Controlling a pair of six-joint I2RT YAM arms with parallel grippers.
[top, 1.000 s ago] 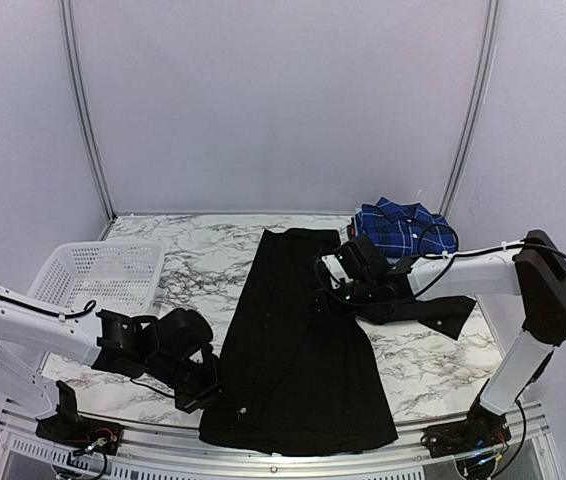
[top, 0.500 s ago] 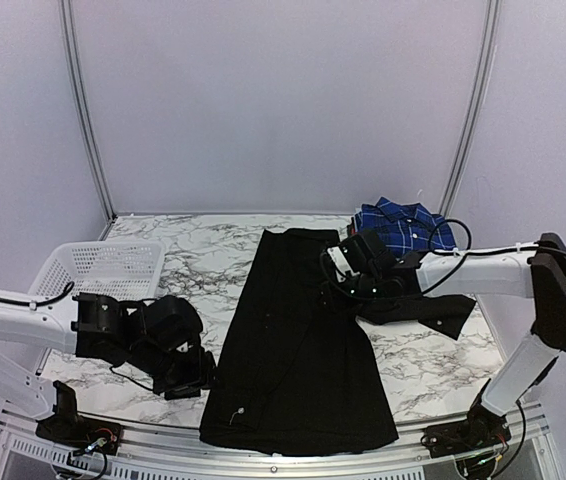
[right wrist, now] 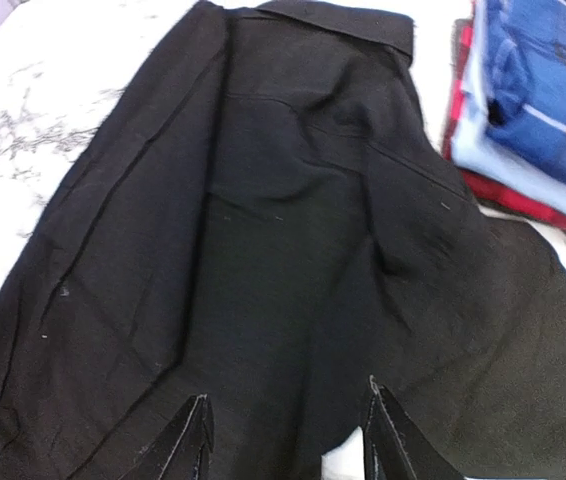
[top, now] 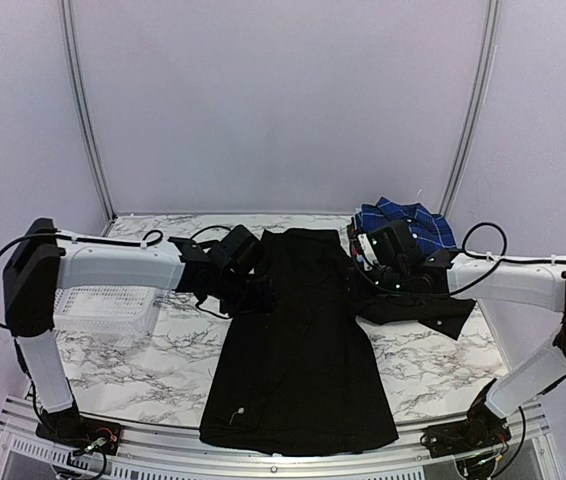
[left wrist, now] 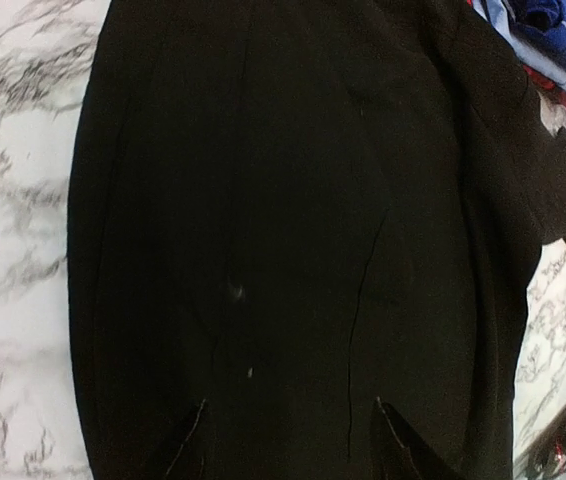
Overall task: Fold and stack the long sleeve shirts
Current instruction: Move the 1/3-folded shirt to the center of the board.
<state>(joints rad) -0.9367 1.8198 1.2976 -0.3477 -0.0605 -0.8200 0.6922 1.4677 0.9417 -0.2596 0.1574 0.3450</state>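
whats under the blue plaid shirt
Under the blue plaid shirt a light blue shirt shows at the edge, with a red shirt below that. Only their edges show. Whether anything lies beneath the red one is covered.

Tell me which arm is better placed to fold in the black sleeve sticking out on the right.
Right. The sleeve lies under the right arm, with the partly open right gripper close by. The left gripper is at the black shirt's opposite edge and would have to reach across.
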